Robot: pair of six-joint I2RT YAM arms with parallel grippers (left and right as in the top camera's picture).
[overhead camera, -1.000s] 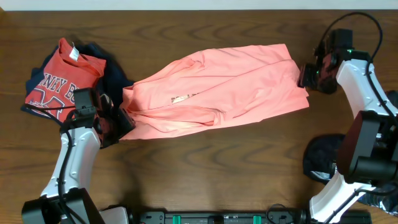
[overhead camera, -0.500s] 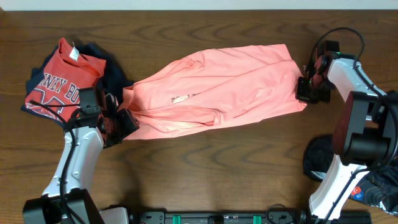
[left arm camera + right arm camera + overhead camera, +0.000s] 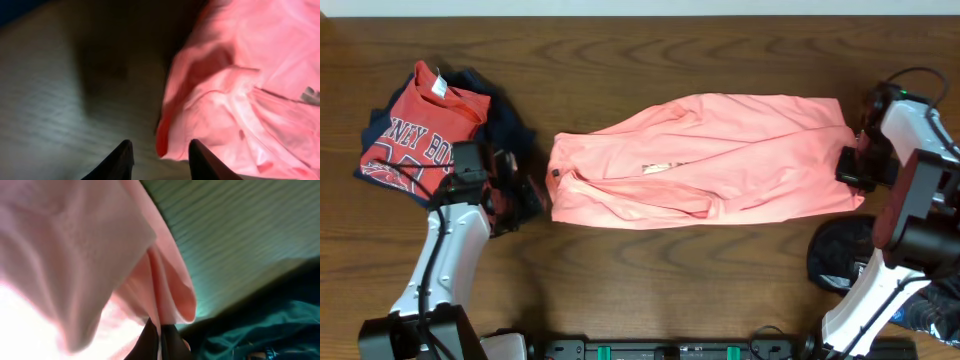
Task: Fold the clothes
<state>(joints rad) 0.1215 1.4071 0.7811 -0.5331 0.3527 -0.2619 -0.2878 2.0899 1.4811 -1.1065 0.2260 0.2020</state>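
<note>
Left wrist view: the left gripper (image 3: pixel 160 144) stands with its fingers spread and nothing between them. The salmon-pink T-shirt (image 3: pixel 250 75) lies just beyond the fingertips, its rumpled edge resting on the table (image 3: pixel 50 100). Right wrist view: the right gripper (image 3: pixel 160 335) is pressed together on a doubled fold of the same fabric, with teal-and-dark cloth visible past that edge. Overhead view: compared with half a second ago, the whole T-shirt has shifted toward the right arm. Its left edge, previously at the left gripper, now lies clear of it, and its right edge has travelled with the right gripper toward the table's right side. The garment is drawn out longer and flatter across the middle of the table, though creases and an overlapped flap remain along its near side. Judgement: the left side appears released while the right arm pulls the shirt taut, which is a spreading step; no fold is made yet. Writing: a dark bundle (image 3: pixel 835 255) near the right arm's base shows no legible mark. The pale printed line (image 3: pixel 661 168) on the T-shirt's chest is too small to read. At the left, the red shirt (image 3: pixel 415 130) carries white lettering, readable in part as "NEY BO", with the rest hidden by folds. Its white neck label (image 3: pixel 437 86) is illegible. A dark garment (image 3: pixel 505 125) lies beneath the red shirt.
</note>
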